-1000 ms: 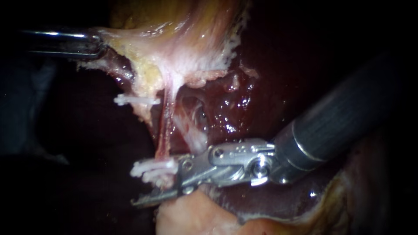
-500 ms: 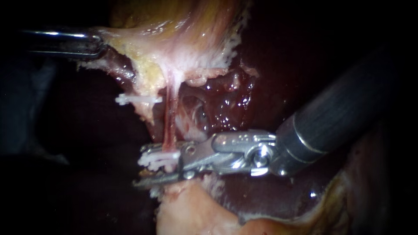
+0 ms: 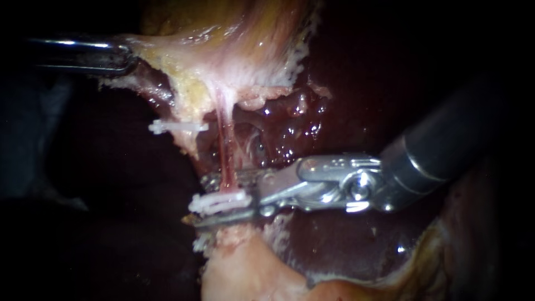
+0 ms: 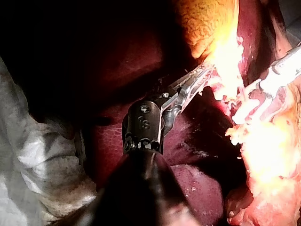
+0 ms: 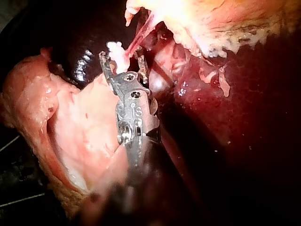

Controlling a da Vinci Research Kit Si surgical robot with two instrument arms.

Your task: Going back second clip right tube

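Tube (image 3: 225, 159), thin, soft, likely tear-prone, bears clip (image 3: 220, 200) inside right instrument's (image 3: 196, 199) spread claw; avoid tugging.

left instrument (image 3: 121, 56): jaws clamped on tissue (image 3: 167, 53) | right instrument (image 3: 202, 199): jaws parted (shaft from right)

Dark red liver (image 3: 345, 251) is seen glistening under pale yellow tissue (image 3: 234, 50), whose frayed margin is draped over it. A pale pink lump (image 3: 251, 273) is laid against the liver, and crumpled grey cloth (image 4: 42, 160) is spread beside it
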